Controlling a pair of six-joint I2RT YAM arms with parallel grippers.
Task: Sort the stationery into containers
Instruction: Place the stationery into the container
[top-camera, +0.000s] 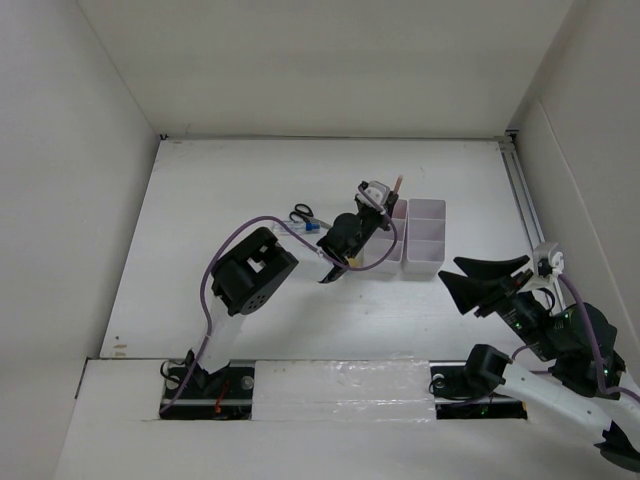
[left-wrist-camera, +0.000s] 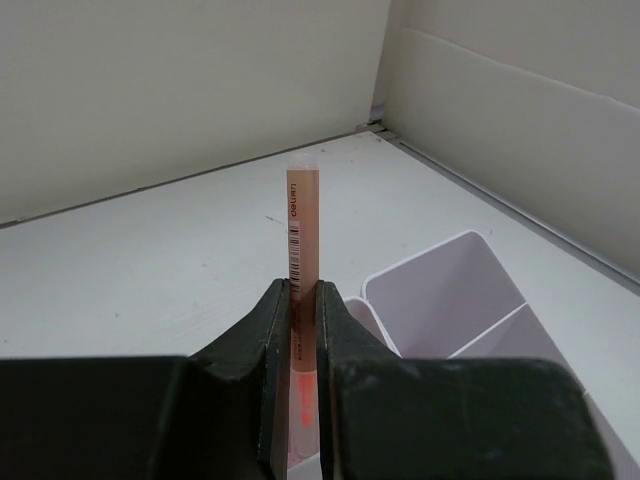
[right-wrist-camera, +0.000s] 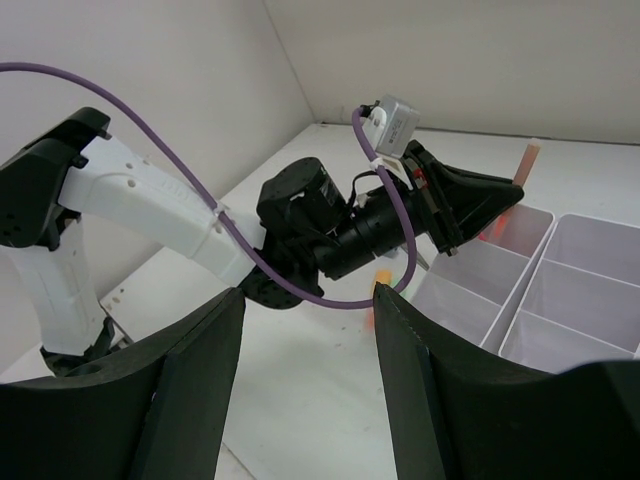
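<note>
My left gripper is shut on a thin orange pen, held upright with its lower end over the white organiser. In the top view the left gripper sits at the organiser's left far corner and the pen sticks out beyond it. Black-handled scissors and a blue-capped tube lie left of the organiser. My right gripper hangs open and empty to the right of the organiser's near end. An orange highlighter shows partly under the left arm.
The left arm with its purple cable stretches across the right wrist view, beyond my right gripper. Walls enclose the table on three sides. A rail runs along the right edge.
</note>
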